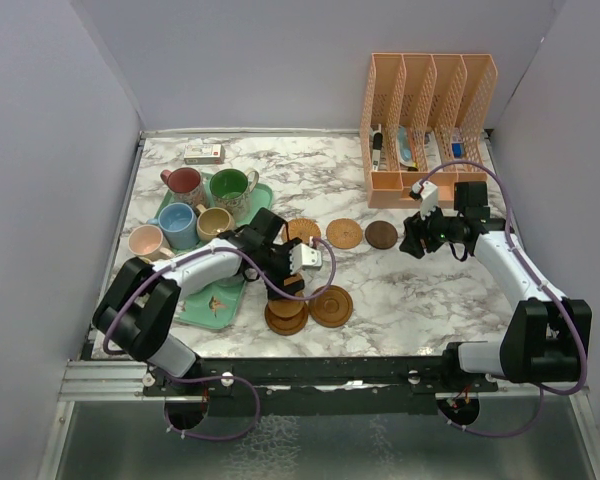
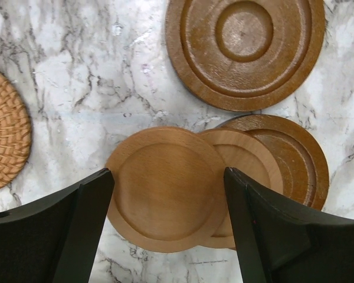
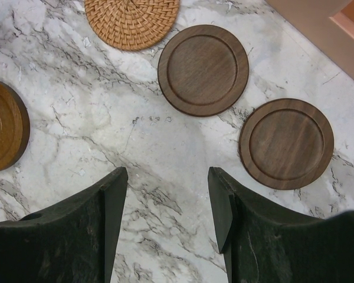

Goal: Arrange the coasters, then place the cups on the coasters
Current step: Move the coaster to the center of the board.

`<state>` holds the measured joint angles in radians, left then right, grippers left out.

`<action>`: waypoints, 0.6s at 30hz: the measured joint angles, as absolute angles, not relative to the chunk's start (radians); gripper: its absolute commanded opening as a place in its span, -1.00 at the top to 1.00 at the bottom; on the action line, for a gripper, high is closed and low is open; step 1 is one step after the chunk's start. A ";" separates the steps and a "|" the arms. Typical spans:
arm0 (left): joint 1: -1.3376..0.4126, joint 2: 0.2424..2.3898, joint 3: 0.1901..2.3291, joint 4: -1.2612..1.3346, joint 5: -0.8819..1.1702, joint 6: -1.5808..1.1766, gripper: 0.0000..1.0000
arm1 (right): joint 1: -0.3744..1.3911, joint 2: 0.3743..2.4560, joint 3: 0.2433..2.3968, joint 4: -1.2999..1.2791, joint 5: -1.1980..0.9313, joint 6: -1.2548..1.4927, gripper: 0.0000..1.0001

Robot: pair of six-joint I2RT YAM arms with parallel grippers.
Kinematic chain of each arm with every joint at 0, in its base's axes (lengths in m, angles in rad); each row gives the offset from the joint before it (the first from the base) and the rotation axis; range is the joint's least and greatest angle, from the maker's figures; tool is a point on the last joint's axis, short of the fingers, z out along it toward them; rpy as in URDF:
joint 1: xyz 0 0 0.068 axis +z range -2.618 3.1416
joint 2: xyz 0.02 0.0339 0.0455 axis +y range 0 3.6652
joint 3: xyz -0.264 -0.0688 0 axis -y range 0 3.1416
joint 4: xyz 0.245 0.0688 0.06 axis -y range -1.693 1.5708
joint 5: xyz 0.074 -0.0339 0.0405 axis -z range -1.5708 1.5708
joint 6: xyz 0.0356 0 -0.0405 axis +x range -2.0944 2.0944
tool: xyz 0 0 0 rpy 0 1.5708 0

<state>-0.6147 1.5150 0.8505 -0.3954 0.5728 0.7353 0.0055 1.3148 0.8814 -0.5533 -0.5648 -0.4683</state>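
Coasters point(image 1: 344, 234) lie right of the tray point(image 1: 208, 312): a row level with its middle, a pile by its near corner. Left hand point(image 2: 168, 174), wide open, straddles the pile's pale top coaster point(image 2: 165, 200). Right hand point(image 3: 167, 172), partly open and empty, hovers at the row's end farthest from the tray. Cups point(image 1: 228, 186) stand on and beside the tray.

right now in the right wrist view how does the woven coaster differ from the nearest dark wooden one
The woven coaster is light tan and braided; the dark wooden coaster is smooth, deep brown. The dark wooden coaster has a raised rim; the woven coaster none. Both are round, flat.
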 measured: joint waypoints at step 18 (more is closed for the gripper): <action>-0.581 1.691 0.983 -0.350 0.602 0.633 -0.50 | 0.006 1.328 0.881 -0.554 -0.565 -0.468 -0.17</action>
